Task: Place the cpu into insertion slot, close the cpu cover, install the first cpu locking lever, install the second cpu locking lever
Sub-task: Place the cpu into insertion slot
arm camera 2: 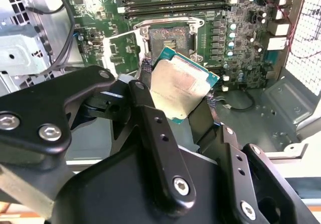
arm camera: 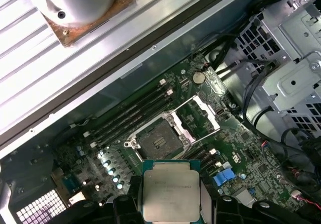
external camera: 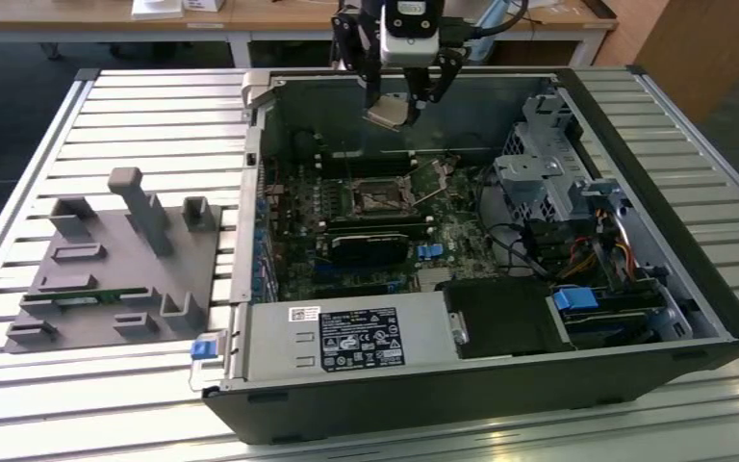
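Slatted table (external camera: 113, 115); cpu (arm camera: 170, 196) in claw (external camera: 402, 104) above motherboard (arm camera: 246, 143)

Silver-grey, green-edged cpu (arm camera: 170, 194), black pincer (external camera: 406, 101), green motherboard (arm camera: 261, 169), dark insertion slot (arm camera: 159, 141) in silver surround

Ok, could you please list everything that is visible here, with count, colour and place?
table: one, silver, slatted, under everything.
case: one, black, open, on the table.
fixture: one, grey, on the table, at the exterior view's left of the case.
motherboard: one, green, inside the case.
slot: one, dark, empty, on the motherboard.
cover: one, silver, open beside the slot.
memory slots: several, black, beside the slot.
power supply: one, grey, in the case.
drive cage: one, silver, in the case, exterior view's right.
cpu: one, silver-grey, in the gripper, above the motherboard.
gripper: one, black, shut on the cpu.
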`<state>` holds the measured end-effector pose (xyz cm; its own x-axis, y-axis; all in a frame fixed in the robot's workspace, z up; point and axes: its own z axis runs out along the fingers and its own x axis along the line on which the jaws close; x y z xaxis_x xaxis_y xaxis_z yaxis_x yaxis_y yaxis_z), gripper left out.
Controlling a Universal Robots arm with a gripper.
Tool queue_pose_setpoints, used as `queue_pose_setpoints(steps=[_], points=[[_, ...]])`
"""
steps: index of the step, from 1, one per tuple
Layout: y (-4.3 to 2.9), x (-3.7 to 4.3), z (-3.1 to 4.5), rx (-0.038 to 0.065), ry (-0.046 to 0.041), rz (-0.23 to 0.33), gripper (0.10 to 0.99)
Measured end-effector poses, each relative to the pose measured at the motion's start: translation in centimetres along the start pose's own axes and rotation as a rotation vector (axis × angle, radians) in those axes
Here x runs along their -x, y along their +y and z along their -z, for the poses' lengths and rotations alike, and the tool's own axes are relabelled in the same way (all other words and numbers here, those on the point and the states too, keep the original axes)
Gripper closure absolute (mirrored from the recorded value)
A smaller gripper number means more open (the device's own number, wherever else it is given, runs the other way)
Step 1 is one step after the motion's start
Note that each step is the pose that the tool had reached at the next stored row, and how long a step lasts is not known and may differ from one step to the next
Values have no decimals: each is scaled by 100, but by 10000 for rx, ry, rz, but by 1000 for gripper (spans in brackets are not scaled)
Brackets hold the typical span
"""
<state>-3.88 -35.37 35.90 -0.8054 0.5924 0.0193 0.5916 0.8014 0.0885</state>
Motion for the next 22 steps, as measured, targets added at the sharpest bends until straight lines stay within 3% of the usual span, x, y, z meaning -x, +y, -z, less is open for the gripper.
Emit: queue_pose_setpoints(steps=[22], points=[[1,-1,-1,30,-137,-1545,545]])
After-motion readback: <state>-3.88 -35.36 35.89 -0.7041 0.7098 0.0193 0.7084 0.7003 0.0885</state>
